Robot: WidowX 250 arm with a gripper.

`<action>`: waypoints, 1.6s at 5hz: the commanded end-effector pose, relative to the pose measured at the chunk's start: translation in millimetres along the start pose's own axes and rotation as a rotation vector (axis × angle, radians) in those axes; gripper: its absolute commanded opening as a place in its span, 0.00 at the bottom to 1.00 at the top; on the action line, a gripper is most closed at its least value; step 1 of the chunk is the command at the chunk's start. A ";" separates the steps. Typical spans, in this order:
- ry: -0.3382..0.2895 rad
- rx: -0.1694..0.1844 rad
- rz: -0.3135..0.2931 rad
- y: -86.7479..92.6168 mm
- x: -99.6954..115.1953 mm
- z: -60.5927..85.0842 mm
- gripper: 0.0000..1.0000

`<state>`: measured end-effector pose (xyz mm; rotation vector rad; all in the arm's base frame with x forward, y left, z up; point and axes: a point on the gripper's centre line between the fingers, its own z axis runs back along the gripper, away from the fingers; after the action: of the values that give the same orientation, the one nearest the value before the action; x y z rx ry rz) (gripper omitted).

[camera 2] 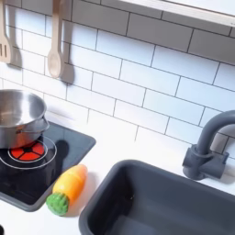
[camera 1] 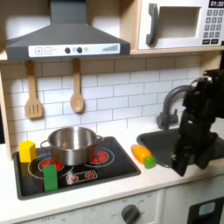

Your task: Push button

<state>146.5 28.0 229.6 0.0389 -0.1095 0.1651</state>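
The black arm [camera 1: 198, 118] stands at the first exterior view's right, over the dark sink [camera 1: 166, 140], w/ the gripper [camera 1: 185, 162] at its low end near the sink's front edge. It is dark and blurred there, but the claw is wide apart.

The buttons [camera 1: 213, 24] are on the microwave [camera 1: 179, 22], top right of the first exterior view, well above the arm and apart from it. More small knobs [camera 1: 73, 50] sit on the front of the grey hood [camera 1: 66, 37].

On the black stove [camera 1: 109, 165] is a steel pot [camera 1: 72, 144], seen in both exterior views. A yellow block [camera 1: 27, 150] and a green block [camera 1: 50, 176] stand at the stove's left side. A toy carrot [camera 2: 67, 189] – orange w/ a green end – lies between stove and sink. The faucet [camera 2: 209, 147] is behind the sink. A spatula [camera 1: 33, 92] and a wooden spoon [camera 1: 77, 87] hang on the white tile wall.
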 end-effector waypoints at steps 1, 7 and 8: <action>-0.041 0.069 0.098 31.4 25.3 -4.3 1.00; -0.214 -0.048 0.080 23.1 102.9 -0.5 0.00; -0.256 -0.050 0.071 22.5 119.2 7.3 0.00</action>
<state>258.9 68.2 250.1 0.0040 -0.3664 0.2254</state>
